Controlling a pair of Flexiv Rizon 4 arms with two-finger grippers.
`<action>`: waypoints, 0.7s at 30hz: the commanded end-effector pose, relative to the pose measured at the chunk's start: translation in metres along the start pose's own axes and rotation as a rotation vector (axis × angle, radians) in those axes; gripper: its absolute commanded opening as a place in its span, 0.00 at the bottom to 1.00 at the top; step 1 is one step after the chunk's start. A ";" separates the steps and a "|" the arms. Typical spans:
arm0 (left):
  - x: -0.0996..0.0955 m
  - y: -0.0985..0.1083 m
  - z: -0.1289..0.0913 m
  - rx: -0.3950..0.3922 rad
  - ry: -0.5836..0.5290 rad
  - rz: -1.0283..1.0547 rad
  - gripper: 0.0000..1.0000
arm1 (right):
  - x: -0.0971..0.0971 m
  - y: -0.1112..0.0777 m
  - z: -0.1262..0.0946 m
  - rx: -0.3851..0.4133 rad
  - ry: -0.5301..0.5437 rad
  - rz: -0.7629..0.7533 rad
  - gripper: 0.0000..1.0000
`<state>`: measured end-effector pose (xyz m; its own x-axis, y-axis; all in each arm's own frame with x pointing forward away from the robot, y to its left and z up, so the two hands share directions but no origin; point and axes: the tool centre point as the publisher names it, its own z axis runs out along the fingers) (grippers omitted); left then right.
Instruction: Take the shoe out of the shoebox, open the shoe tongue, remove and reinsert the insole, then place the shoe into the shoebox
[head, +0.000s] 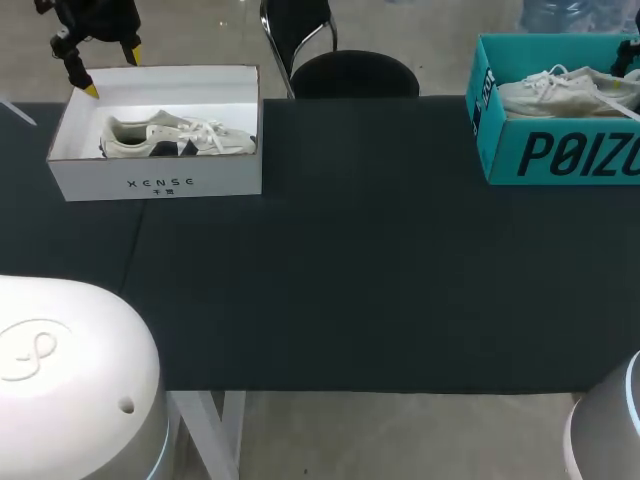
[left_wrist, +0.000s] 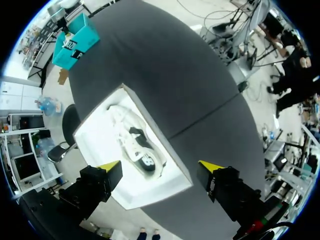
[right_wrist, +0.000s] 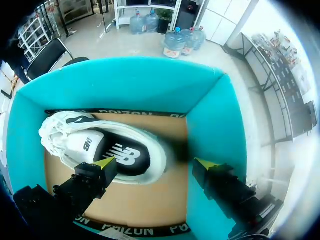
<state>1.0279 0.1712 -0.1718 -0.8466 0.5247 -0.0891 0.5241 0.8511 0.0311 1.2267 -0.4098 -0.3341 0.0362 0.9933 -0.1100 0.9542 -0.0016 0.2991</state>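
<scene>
Right fingers (right_wrist: 104, 163) wide, over shoe (right_wrist: 125, 155) in teal shoebox (right_wrist: 125, 85); left fingers (left_wrist: 110, 166) wide, over white shoebox (left_wrist: 97, 142)

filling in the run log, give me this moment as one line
left gripper: open, over white shoebox, white-and-black sneaker inside | right gripper: open, over teal shoebox, off-white sneaker inside | neither shoe taken out yet
</scene>
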 end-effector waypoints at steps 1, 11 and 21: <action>0.001 0.000 0.000 -0.002 0.000 0.000 1.00 | -0.007 0.038 0.011 0.480 0.006 -0.006 1.00; 0.001 0.000 0.000 -0.002 0.000 0.000 1.00 | -0.003 0.044 0.018 0.500 0.000 -0.027 1.00; 0.001 0.000 0.000 -0.002 0.000 0.000 1.00 | -0.006 0.044 0.023 0.522 -0.016 -0.033 1.00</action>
<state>1.0279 0.1712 -0.1718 -0.8466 0.5247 -0.0891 0.5242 0.8511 0.0311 1.2446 -0.4132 -0.3410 0.0071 0.9910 -0.1335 0.9231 0.0448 0.3819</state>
